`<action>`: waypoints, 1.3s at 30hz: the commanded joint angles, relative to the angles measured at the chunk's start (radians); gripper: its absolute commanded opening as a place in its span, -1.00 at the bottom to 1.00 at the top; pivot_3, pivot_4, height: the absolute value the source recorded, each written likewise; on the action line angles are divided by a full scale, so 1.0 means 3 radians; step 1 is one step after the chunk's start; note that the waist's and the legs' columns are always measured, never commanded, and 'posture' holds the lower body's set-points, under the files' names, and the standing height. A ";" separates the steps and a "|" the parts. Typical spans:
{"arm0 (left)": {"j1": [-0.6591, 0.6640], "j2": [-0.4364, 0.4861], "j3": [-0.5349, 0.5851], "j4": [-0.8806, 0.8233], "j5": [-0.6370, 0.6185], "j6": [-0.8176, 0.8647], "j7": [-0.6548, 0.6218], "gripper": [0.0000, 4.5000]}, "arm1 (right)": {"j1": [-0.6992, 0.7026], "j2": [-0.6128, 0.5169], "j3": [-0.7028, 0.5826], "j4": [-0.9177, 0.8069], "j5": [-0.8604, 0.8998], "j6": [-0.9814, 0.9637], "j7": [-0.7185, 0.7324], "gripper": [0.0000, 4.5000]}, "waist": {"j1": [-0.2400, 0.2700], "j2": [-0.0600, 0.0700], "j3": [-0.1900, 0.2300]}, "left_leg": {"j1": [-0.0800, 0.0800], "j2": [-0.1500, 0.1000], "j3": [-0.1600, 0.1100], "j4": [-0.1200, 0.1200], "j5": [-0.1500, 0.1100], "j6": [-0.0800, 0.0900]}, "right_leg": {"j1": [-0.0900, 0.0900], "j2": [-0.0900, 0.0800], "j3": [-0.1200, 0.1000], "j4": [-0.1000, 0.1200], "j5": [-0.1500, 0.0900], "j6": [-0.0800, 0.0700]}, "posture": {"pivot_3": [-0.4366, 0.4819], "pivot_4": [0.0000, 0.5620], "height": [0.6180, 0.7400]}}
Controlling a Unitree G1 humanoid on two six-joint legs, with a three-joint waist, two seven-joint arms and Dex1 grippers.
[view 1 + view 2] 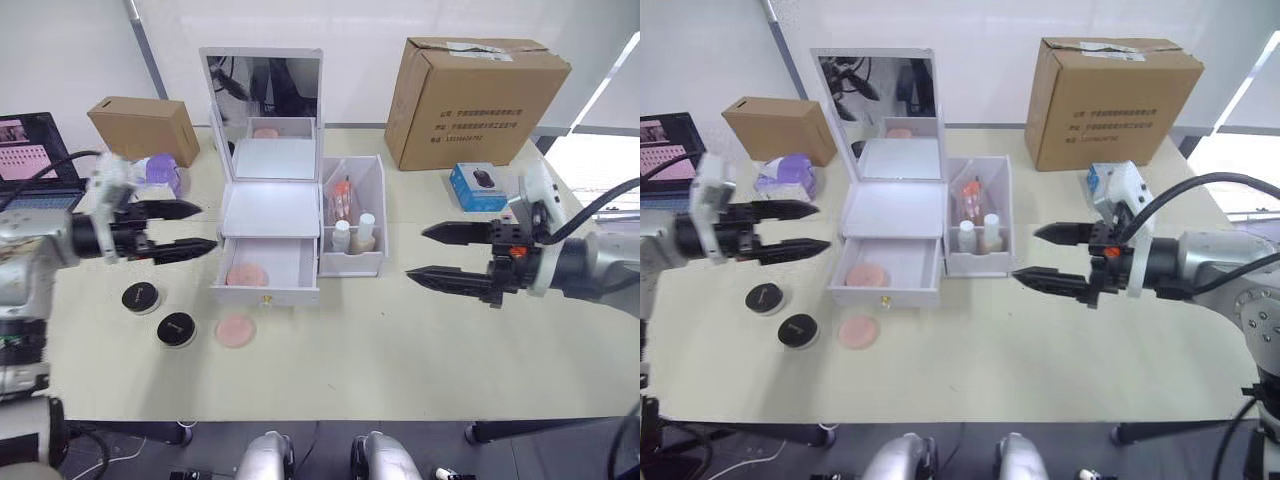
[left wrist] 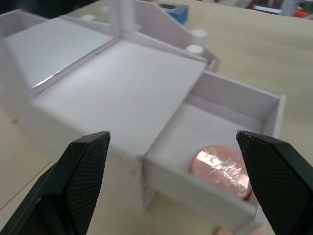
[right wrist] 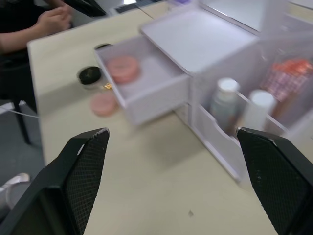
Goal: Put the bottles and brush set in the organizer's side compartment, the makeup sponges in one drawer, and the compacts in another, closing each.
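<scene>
The white organizer point(image 1: 270, 205) stands mid-table with its mirror lid up. Its side compartment point(image 1: 375, 190) holds two white-capped bottles point(image 1: 342, 236) and the orange brush set point(image 1: 341, 200). The upper drawer point(image 1: 265, 293) is pulled out, with one pink makeup sponge point(image 1: 246, 275) inside. A second sponge point(image 1: 236, 330) lies on the table in front of the drawer. Two black compacts point(image 1: 141, 296) point(image 1: 176, 328) sit to the front left. My left gripper point(image 1: 207, 227) hovers open just left of the organizer. Off to the organizer's right, my right gripper point(image 1: 416, 254) is open and holds nothing.
A large cardboard box point(image 1: 470, 90) stands at the back right, with a small blue box point(image 1: 478, 186) in front of it. A smaller cardboard box point(image 1: 145, 128), a purple packet point(image 1: 160, 172) and a laptop point(image 1: 35, 160) are at the back left. A person's hand point(image 3: 49, 22) rests beyond the table.
</scene>
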 commanded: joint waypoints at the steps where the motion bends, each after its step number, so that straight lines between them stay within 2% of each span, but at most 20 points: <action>1: 0.0370 0.0138 0.0485 0.0291 0.0059 -0.0266 0.0208 0.98 | 0.0286 -0.0119 -0.0181 0.0293 -0.0452 -0.0504 0.0248 1.00 | 0.0006 0.0000 0.0000 | 0.0001 0.0000 0.0000 -0.0001 0.0000 0.0000 | 0.0000 0.0000 0.0000 0.0001 0.0000 0.0000 | -0.05 -0.47 0.85; 4: 0.0840 0.0222 0.0807 0.0756 0.0215 -0.0700 0.0381 0.98 | 0.0574 -0.0144 -0.0214 0.0783 -0.0869 -0.0987 0.0419 1.00 | 0.0010 0.0000 0.0000 | 0.0002 0.0001 0.0002 -0.0001 0.0000 -0.0001 | -0.0001 -0.0004 -0.0001 -0.0002 -0.0001 0.0000 | -0.05 -0.47 0.85; 6: 0.1063 0.0256 0.0894 0.0941 0.0309 -0.0971 0.0428 0.98 | 0.0653 -0.0143 -0.0241 0.1001 -0.1004 -0.1184 0.0518 1.00 | 0.0012 0.0000 0.0000 | 0.0003 0.0000 0.0003 -0.0002 -0.0001 -0.0001 | -0.0001 -0.0010 -0.0002 -0.0002 -0.0001 -0.0001 | -0.05 -0.47 0.85; 9: 0.1337 0.0247 0.1065 0.0955 0.0227 -0.0968 0.0422 0.98 | 0.0648 -0.0111 -0.0304 0.1304 -0.1077 -0.1316 0.0619 1.00 | 0.0021 0.0000 0.0000 | 0.0002 0.0000 0.0005 -0.0003 -0.0001 -0.0002 | -0.0004 -0.0021 -0.0009 -0.0001 -0.0001 -0.0002 | -0.05 -0.47 0.85; 11: 0.1443 0.0238 0.1110 0.0922 0.0203 -0.0988 0.0420 0.98 | 0.0622 -0.0099 -0.0295 0.1390 -0.1108 -0.1360 0.0662 1.00 | 0.0029 0.0000 0.0000 | 0.0003 0.0001 0.0005 -0.0006 -0.0018 -0.0031 | -0.0015 -0.0052 -0.0022 -0.0004 -0.0003 -0.0006 | -0.05 -0.47 0.85; 16: 0.1542 0.0161 0.1228 0.0693 0.0114 -0.0887 0.0523 0.98 | 0.0236 0.0007 -0.0112 0.1297 -0.1012 -0.1157 0.0654 1.00 | 0.0018 0.0000 0.0000 | 0.0001 -0.0001 0.0005 -0.0009 -0.0020 -0.0032 | -0.0008 -0.0064 -0.0030 -0.0003 -0.0002 -0.0005 | -0.05 -0.47 0.85; 20: 0.1840 0.0034 0.1347 0.0245 0.0022 -0.0777 0.0608 0.98 | -0.0284 0.0077 0.0320 0.1008 -0.0896 -0.0629 0.0704 1.00 | -0.0012 0.0001 0.0000 | -0.0001 0.0000 0.0004 -0.0009 -0.0019 -0.0031 | -0.0004 -0.0060 -0.0027 0.0001 0.0000 -0.0007 | -0.05 -0.47 0.85; 24: 0.2313 -0.0248 0.1573 -0.0393 -0.0145 -0.0615 0.0751 0.98 | -0.1026 0.0394 0.0748 0.0791 -0.0840 -0.0319 0.0662 1.00 | -0.0078 0.0001 0.0000 | 0.0000 0.0002 0.0004 -0.0009 -0.0019 -0.0030 | -0.0005 -0.0055 -0.0021 0.0002 0.0004 -0.0018 | -0.05 -0.47 0.85; 29: 0.2872 -0.0747 0.1623 -0.1148 -0.0219 -0.0559 0.1036 0.98 | -0.1808 0.0825 0.1236 0.0788 -0.1119 -0.0129 0.0424 1.00 | -0.0079 0.0002 0.0000 | 0.0001 0.0003 0.0004 -0.0010 -0.0019 -0.0031 | -0.0007 -0.0053 -0.0021 0.0002 0.0010 -0.0031 | -0.05 -0.47 0.85; 35: 0.3516 -0.1372 0.1520 -0.2034 -0.0305 -0.0568 0.1329 0.98 | -0.2279 0.1007 0.1311 0.0899 -0.0781 0.0224 0.0834 1.00 | -0.0003 -0.0001 -0.0001 | -0.0003 -0.0003 0.0005 -0.0009 -0.0021 -0.0031 | -0.0012 -0.0072 -0.0030 -0.0005 0.0013 -0.0033 | -0.05 -0.47 0.85; 39: 0.3801 -0.1832 0.1185 -0.2619 -0.0268 -0.0654 0.1599 0.98 | -0.2476 0.1091 0.1236 0.1030 -0.0535 0.0518 0.0971 1.00 | 0.0018 -0.0004 -0.0003 | -0.0005 -0.0003 0.0003 -0.0009 -0.0023 -0.0031 | -0.0009 -0.0073 -0.0035 -0.0010 0.0007 -0.0045 | -0.05 -0.47 0.85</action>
